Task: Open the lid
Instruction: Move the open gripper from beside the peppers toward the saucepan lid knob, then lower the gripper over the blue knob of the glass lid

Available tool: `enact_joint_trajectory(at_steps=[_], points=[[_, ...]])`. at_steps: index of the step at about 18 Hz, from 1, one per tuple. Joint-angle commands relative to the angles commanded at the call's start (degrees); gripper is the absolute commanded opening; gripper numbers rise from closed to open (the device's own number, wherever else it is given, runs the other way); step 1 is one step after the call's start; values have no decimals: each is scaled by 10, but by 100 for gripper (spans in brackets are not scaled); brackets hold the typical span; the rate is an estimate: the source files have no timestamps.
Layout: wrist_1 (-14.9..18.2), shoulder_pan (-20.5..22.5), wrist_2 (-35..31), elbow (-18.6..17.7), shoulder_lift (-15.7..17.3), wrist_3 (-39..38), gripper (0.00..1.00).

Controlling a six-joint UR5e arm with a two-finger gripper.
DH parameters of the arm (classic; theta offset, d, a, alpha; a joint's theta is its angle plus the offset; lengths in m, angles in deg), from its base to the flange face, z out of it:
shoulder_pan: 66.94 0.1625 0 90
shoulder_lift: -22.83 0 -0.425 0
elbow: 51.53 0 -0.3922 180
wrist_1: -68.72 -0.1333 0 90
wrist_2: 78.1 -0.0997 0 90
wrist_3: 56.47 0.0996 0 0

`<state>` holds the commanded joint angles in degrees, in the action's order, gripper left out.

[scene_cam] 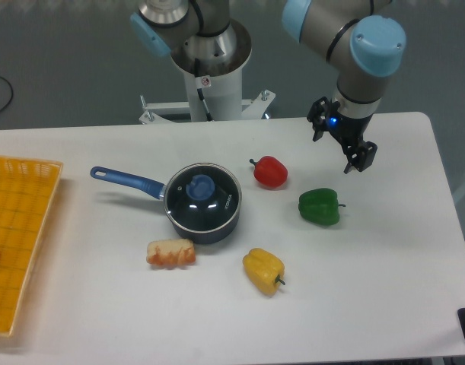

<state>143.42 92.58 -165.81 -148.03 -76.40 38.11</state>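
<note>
The lid [217,199] is a round glass disc with a thin metal rim and a blue centre knob [201,185]. It lies flat on the dark saucepan [211,230], whose blue handle [127,180] points left. My gripper [342,146] hangs over the back right of the table, well to the right of the pan. Its two fingers are spread apart and hold nothing.
A red pepper [270,172] lies right of the pan, a green pepper [320,207] below the gripper, a yellow pepper [263,270] and a pastry [171,253] in front of the pan. A yellow basket [19,228] sits at the left edge.
</note>
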Motion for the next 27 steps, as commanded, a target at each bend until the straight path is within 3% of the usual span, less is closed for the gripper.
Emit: enact_joint_trajectory(at_steps=[11, 16, 18, 20, 27], points=[[19, -65, -5, -29, 37, -166, 100], [23, -128, 0, -44, 64, -341, 100], [18, -169, 3, -43, 59, -439, 100], [16, -197, 2, -40, 53, -486, 100], [-4, -275, -29, -21, -3, -505, 100]])
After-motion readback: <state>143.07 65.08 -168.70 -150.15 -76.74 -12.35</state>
